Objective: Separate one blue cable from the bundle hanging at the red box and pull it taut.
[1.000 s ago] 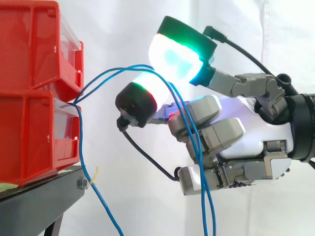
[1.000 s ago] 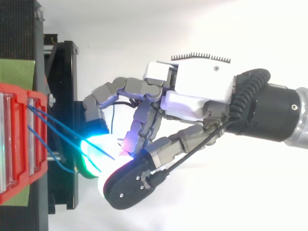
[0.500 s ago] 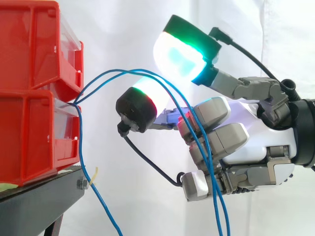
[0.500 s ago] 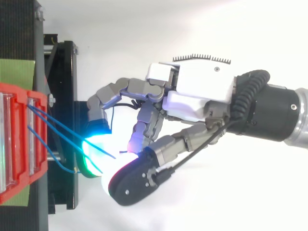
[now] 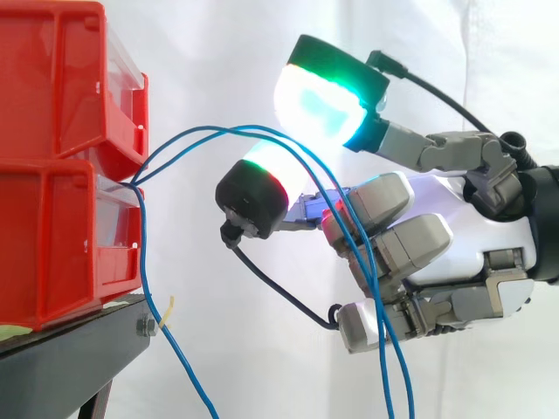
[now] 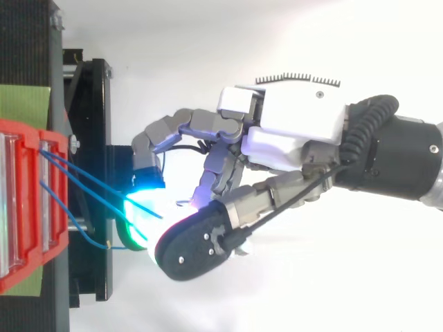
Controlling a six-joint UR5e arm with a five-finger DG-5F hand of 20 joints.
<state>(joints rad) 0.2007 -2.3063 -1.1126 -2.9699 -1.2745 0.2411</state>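
Looping from red bins [image 5: 61,175], blue cables [image 5: 142,253] apparently drape over hand [image 5: 454,253]

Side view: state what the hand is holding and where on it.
Two blue cables, pinched between the hand's glowing fingertips at the crest of their arch, right of the red bins.

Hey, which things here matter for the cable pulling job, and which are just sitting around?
Job: blue cables, hand holding them, red bins.
Just there: black stand, white curtain, yellow strip, green mat.
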